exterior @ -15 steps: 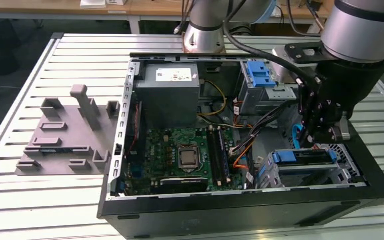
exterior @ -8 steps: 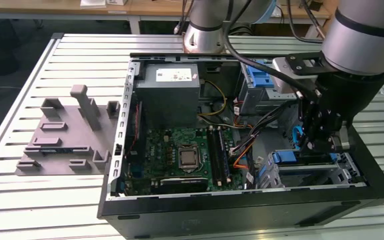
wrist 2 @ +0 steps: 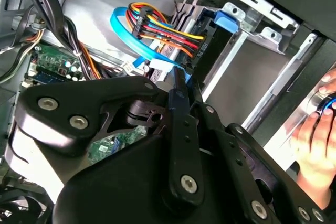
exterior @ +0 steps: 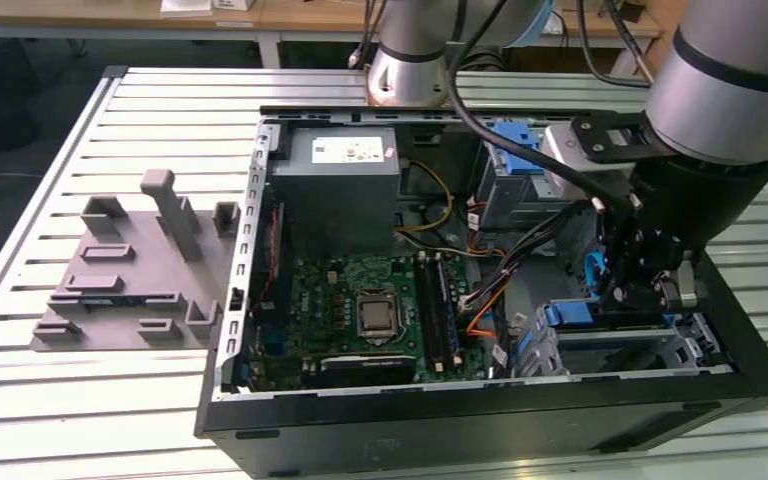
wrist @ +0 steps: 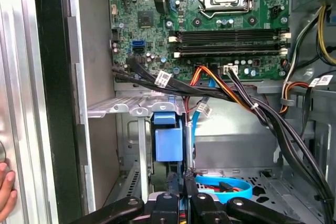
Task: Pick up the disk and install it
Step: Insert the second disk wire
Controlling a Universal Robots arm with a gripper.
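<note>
- Slatted metal bench (exterior: 157, 100) with desks behind it. An open computer case (exterior: 491, 430) lies on it.
- The grey slotted stand (exterior: 131, 270) is on the bench too, right beside the case, on the exterior view's left.
- The arm reaches down into the case's corner on the exterior view's right, so the end effector (exterior: 640, 290) is low over the metal drive bay (exterior: 624, 350).
- In the second wrist view, the disk (wrist 2: 212, 43) looks to be inside that bay. It shows as a dark slab between the silver bay walls, with a blue plastic piece (wrist 2: 233, 18) at its far end.
- The end effector (wrist 2: 182, 80) sits right at the slab's near end, just beside a bundle of coloured wires (wrist 2: 168, 30) and a light-blue ribbon cable (wrist 2: 126, 30).
- I can't tell whether the end effector is clenched on the disk or released (the tip is too crowded by cables).
- In the first wrist view, the green motherboard (wrist: 210, 19) lies beyond the bay, and black cables (wrist: 252, 103) run across in front of it.
- A person's hand (wrist 2: 315, 140) rests at the case's outer edge.
</note>
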